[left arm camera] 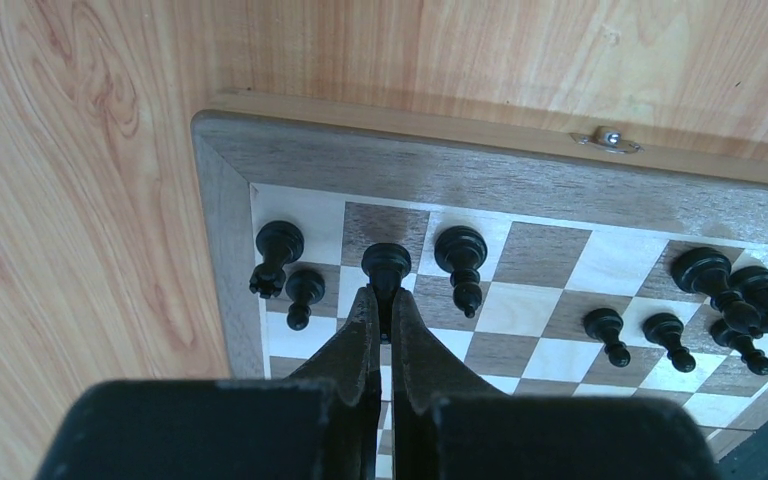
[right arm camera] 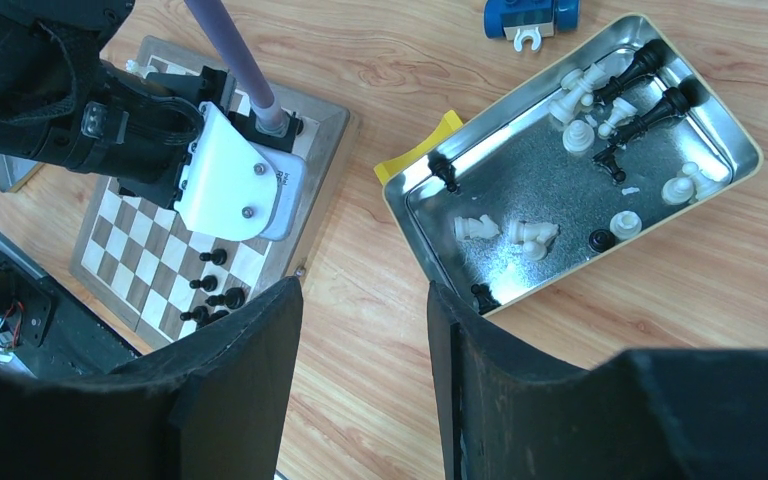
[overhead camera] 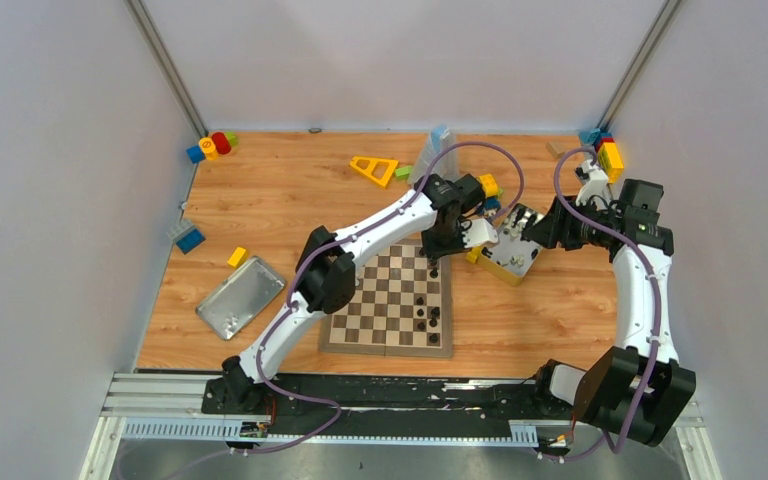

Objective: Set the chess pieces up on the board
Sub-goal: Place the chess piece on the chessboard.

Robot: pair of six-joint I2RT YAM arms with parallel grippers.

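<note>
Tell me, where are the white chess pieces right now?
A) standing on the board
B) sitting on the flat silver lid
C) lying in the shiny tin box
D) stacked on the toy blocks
C: the right wrist view shows the white chess pieces lying in the tin box, while mostly black pieces stand on the board.

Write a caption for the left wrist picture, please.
The left gripper pinches a black chess piece near a corner of the board.
</note>
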